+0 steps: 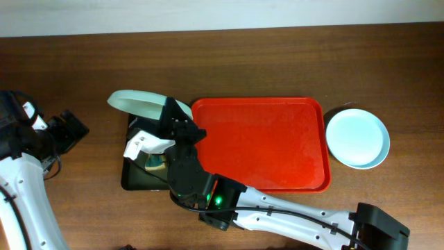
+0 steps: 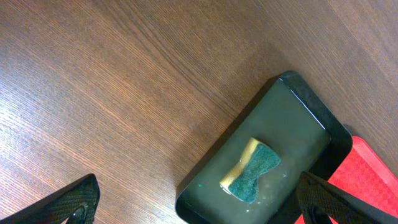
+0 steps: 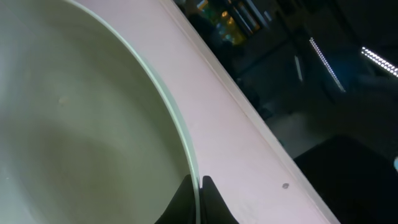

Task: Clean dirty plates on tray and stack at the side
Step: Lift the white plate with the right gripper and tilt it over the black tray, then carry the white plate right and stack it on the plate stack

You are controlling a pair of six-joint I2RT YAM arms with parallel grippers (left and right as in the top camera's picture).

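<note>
Held plate: a pale green plate [image 1: 139,104] is up in the air, tipped on its edge, over the back end of the dark green tray [image 1: 132,180].
Right jaws: pressed tight on the rim of that plate, on the side nearest the red tray [image 1: 263,139].
Left jaws: spread wide with nothing in them, over the bare bench [image 1: 277,62] to the left of the dark green tray.
Sponge: a yellow and green sponge [image 2: 252,171] lies flat in the dark green tray, under the held plate. Its long way runs along the tray.
Red tray: no plates are on it.
Side plate: a pale blue plate [image 1: 357,139] sits on the bench just right of the red tray. I cannot tell if another one is under it.
Which way: the sponge is to the right of the left jaws. The side plate is across the whole red tray from the held plate.
Nearer arm: the left arm [image 1: 21,187] is free for the sponge. The right arm [image 1: 277,208] has the plate.
My guess: this looks like the last plate. It needs a wipe, then a ride over to the side plate.
Watch out: the grip is only on the thin rim, so the plate could slip.
</note>
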